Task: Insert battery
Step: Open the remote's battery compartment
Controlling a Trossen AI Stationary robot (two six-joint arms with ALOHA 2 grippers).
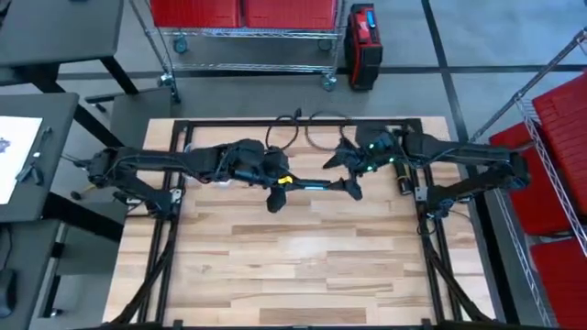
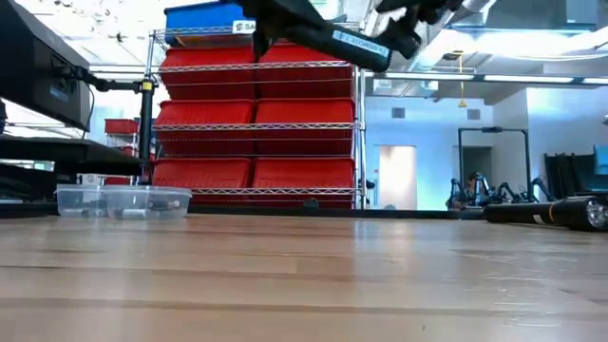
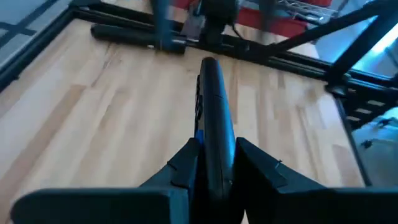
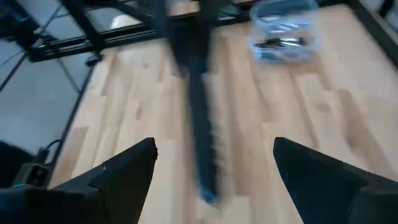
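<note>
- Flashlight: long dark tube, held level above the desk, gripped by the left hand.
- Right hand: fingers wide, empty, at the tube's free end.
- Risk: misaligned approach knocks the tube askew.

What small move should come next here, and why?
Probably bring the right pincer in around the free end of the flashlight. The left pincer grips its other end, holding it above the table, while the right one is open and short of it.

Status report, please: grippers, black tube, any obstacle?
Left gripper shut on black tube, raised above table. Right gripper open, at tube's far end. Nothing blocking.
</note>
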